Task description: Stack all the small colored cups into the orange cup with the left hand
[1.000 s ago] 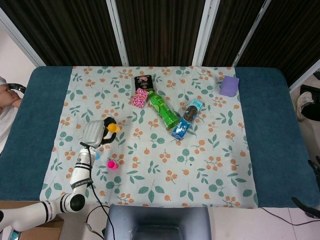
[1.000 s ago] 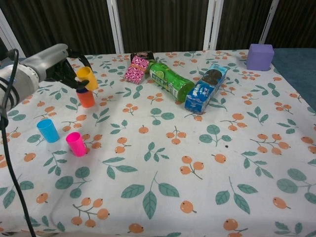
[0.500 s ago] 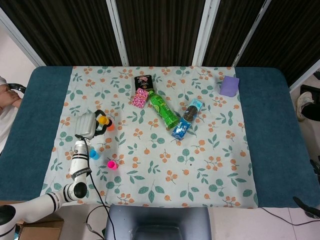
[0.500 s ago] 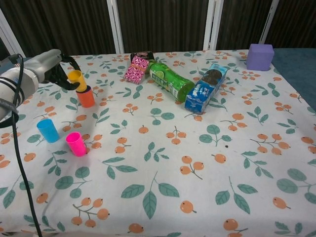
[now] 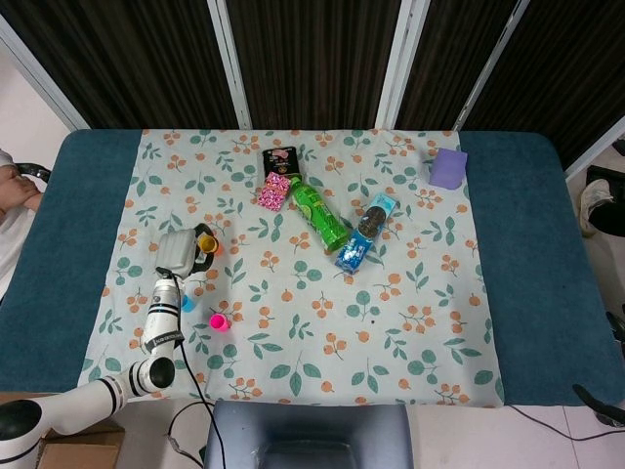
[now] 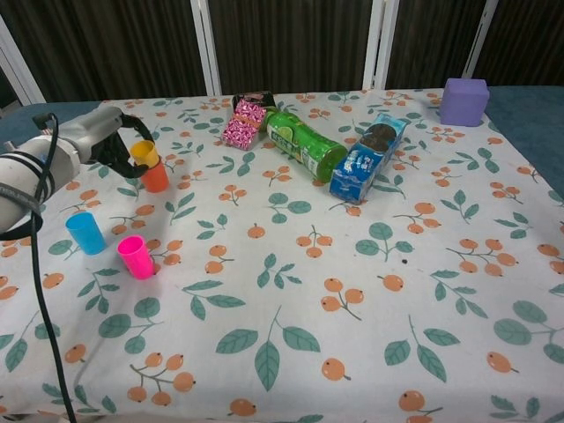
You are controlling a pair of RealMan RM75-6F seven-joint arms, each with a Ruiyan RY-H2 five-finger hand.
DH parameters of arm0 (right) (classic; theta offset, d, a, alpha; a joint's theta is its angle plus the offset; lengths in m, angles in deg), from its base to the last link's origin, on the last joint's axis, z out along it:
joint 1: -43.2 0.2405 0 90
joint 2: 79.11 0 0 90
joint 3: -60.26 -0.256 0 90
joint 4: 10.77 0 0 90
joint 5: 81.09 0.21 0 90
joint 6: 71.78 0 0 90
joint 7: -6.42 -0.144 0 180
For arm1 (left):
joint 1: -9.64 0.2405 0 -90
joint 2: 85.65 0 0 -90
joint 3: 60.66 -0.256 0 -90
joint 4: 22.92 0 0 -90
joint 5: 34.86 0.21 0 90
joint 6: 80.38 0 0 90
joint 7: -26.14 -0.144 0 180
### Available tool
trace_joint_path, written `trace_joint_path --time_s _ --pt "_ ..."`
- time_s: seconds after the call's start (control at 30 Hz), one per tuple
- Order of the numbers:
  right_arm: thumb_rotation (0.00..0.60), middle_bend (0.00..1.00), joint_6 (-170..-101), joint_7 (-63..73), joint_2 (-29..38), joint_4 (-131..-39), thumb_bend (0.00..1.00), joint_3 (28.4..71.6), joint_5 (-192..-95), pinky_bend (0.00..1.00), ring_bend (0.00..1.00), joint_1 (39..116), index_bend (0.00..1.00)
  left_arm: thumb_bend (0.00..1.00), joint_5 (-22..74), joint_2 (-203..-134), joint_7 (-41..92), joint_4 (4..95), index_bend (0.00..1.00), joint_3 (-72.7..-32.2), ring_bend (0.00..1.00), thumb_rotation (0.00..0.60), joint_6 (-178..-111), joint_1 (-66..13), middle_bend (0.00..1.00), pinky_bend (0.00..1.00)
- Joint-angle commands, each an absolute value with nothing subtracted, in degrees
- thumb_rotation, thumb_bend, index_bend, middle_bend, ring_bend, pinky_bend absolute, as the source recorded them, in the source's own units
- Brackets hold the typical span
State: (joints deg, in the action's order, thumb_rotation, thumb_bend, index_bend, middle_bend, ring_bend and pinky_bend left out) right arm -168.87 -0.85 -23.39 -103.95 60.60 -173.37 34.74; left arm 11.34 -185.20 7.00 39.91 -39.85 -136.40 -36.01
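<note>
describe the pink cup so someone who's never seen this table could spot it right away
On the floral tablecloth, look to the near left area, below the left hand that holds a small yellow plastic cup in the small orange plastic cup. The small pink plastic cup stands upright beside a small blue plastic cup. It is the only bright magenta one, and the cup nearest the front edge.

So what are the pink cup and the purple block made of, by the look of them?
Pink cup: probably plastic, with a smooth, bright, evenly coloured wall and a faint sheen. Purple block: matte, with rounded edges and no glare; perhaps foam or soft plastic, hard to tell.
</note>
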Motion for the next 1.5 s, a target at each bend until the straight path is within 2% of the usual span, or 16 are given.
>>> trace_joint_path --time_s 0.03,0.2,0.33,0.43,0.57,0.7,0.87,1.07,1.5 --pt "0.600 0.00 -168.91 -0.79 -23.34 -103.92 0.19 60.59 -173.36 0.00 0.00 34.72 0.00 0.37 12.46 -183.92 7.18 42.30 0.00 -40.15 1.00 0.600 -137.33 -35.44 1.00 1.00" --pt "0.600 0.00 -168.67 -0.51 -23.28 -103.95 0.19 60.71 -173.51 0.00 0.00 34.79 0.00 0.36 15.98 -177.71 7.73 53.91 0.00 -42.00 1.00 0.600 -140.32 -32.04 1.00 1.00" --pt "0.600 0.00 -168.40 0.20 -23.04 -103.95 0.19 60.92 -173.90 0.00 0.00 34.90 0.00 0.35 19.93 -169.47 8.17 67.49 0.01 -46.00 1.00 0.600 -143.10 -26.98 1.00 1.00" --pt "0.600 0.00 -167.97 0.85 -22.83 -104.11 0.19 61.07 -174.05 0.00 0.00 35.07 0.00 0.35 22.90 -165.26 8.68 73.46 0.04 -49.61 1.00 0.600 -144.42 -23.84 1.00 1.00" --pt "0.600 0.00 -167.71 1.45 -22.63 -104.22 0.19 61.27 -174.43 0.00 0.00 35.21 0.00 0.35 26.24 -162.70 11.10 77.09 0.07 -53.23 1.00 0.600 -145.35 -20.73 1.00 1.00" --pt "0.600 0.00 -167.63 1.77 -22.46 -104.18 0.19 61.35 -174.66 0.00 0.00 35.29 0.00 0.35 28.40 -162.64 12.63 76.50 0.09 -55.74 1.00 0.600 -145.41 -19.00 1.00 1.00" --pt "0.600 0.00 -167.79 1.66 -22.45 -104.11 0.19 61.52 -174.96 0.00 0.00 35.24 0.00 0.35 28.05 -165.72 13.47 70.81 0.13 -56.50 1.00 0.600 -144.83 -18.26 1.00 1.00" --pt "0.600 0.00 -168.03 1.46 -22.48 -104.03 0.19 61.44 -174.88 0.00 0.00 35.18 0.00 0.36 27.75 -170.27 16.36 63.51 0.22 -55.42 1.00 0.600 -145.29 -17.36 1.00 1.00" --pt "0.600 0.00 -168.15 1.45 -22.39 -104.03 0.19 61.43 -174.83 0.00 0.00 35.16 0.00 0.36 27.64 -173.28 19.51 57.71 0.35 -53.11 1.00 0.600 -143.62 -17.42 1.00 1.00"
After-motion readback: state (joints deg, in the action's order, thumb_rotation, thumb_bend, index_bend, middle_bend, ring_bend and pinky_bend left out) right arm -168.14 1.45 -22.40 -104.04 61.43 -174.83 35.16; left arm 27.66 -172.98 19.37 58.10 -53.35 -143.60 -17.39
